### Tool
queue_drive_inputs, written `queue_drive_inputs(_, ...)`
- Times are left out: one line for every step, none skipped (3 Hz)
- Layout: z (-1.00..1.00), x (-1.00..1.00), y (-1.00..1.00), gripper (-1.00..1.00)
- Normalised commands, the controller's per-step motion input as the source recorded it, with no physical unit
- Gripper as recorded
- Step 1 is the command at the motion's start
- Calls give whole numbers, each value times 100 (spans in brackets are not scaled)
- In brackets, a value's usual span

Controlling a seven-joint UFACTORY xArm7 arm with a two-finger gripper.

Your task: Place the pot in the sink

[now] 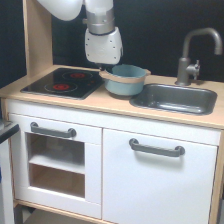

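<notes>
One small round light blue-grey pot with a tan rim band sits on the light wood worktop, between the black two-ring hob and the dark grey metal sink, just beside the basin's edge. Above its rim hangs the white gripper; its fingertips are blurred, so the jaws' state cannot be told.

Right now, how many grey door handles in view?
2: one handle on the panel below the hob, one handle on the door under the sink. None seem hidden.
</notes>
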Motion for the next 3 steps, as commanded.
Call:
queue_drive_inputs(-52,100,7,-92)
queue_drive_inputs(100,100,-59,79)
queue_drive_inputs(87,100,-52,34)
